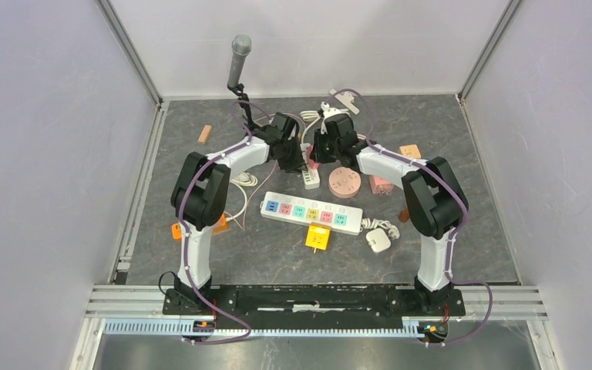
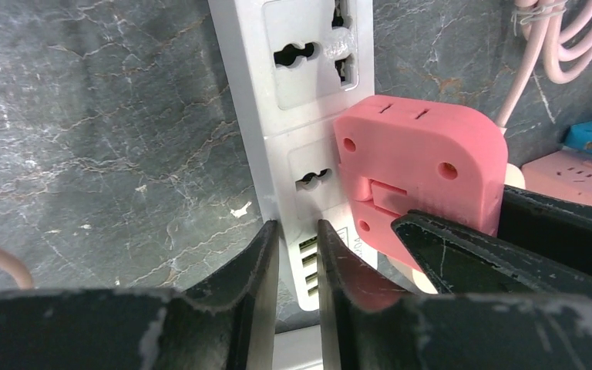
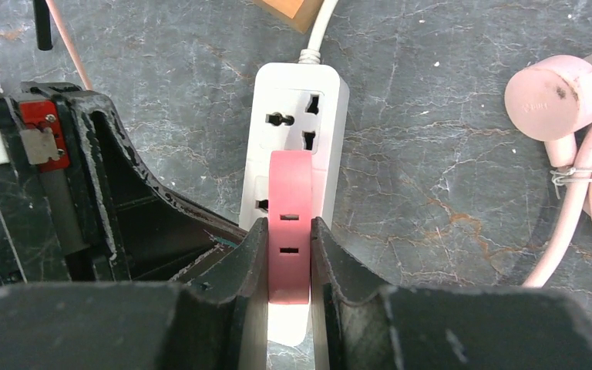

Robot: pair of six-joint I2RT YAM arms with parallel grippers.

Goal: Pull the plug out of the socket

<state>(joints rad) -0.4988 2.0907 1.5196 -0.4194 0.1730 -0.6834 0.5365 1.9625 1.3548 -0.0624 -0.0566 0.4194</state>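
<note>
A small white power strip [image 1: 311, 179] lies flat at the back middle of the table. It shows in the left wrist view [image 2: 308, 62] and in the right wrist view [image 3: 301, 116]. A pink plug [image 2: 420, 162] stands in its second socket [image 3: 290, 193]. My right gripper [image 3: 289, 254] is shut on the pink plug, one finger on each flat side. My left gripper [image 2: 298, 247] has its fingers nearly together, with the tips down on the strip's end beside the plug. In the top view both grippers [image 1: 297, 160] meet over the strip and partly hide the plug.
A long white strip with coloured sockets [image 1: 311, 210] lies in front. Near it are a yellow adapter [image 1: 317, 238], a white plug [image 1: 378, 240], a round pink disc [image 1: 344, 183] and a pink cube [image 1: 380, 185]. A pink round plug with cable [image 3: 555, 96] lies to the right. A microphone [image 1: 238, 58] stands behind.
</note>
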